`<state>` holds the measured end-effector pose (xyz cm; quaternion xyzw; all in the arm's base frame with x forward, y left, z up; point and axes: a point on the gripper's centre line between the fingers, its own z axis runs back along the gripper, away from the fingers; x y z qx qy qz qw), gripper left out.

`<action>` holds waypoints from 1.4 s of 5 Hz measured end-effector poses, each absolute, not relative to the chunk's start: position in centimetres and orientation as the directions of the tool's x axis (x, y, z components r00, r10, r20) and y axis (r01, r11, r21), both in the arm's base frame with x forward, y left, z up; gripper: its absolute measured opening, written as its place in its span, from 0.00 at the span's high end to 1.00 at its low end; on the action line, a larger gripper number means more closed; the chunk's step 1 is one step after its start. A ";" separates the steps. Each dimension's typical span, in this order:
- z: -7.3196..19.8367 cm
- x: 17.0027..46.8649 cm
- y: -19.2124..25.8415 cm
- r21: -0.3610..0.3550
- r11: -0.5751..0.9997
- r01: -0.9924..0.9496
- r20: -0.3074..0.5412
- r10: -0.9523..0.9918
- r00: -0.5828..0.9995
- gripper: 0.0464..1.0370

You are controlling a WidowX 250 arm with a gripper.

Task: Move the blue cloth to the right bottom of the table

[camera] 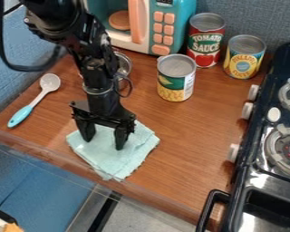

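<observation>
Starting at the left, we have a spoon (40, 96) lying aslant on the desk (195, 136), its pale blue handle pointing toward the front. Next comes the tool (103, 144), pointing down with its two fingers well apart and nothing gripped between them. The tips are right at the blue cloth (124, 156), which lies flat, slightly rumpled, near the front edge, left of the middle; whether they press on it we cannot tell. We judge the step in hand to be the grasp: we need to close on a fold, make sure the fabric is really pinched, then lift a little. Behind the arm sits a metal bowl (123, 65), and farther right, at the back, stand a toy microwave (167, 28), a green-and-yellow can (176, 79), a red can (205, 41) and a yellow can (244, 58). After the grasp, we should carry the cloth rightward to the lower right of the desk, stopping short of the stove (263, 156) and its front handle (211, 206), where a trailing corner could snag.
</observation>
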<state>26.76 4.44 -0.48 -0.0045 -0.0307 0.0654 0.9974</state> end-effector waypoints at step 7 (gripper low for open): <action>5.6 28.8 -5.1 -0.052 0.975 -0.218 0.136 0.223 0.965 0.04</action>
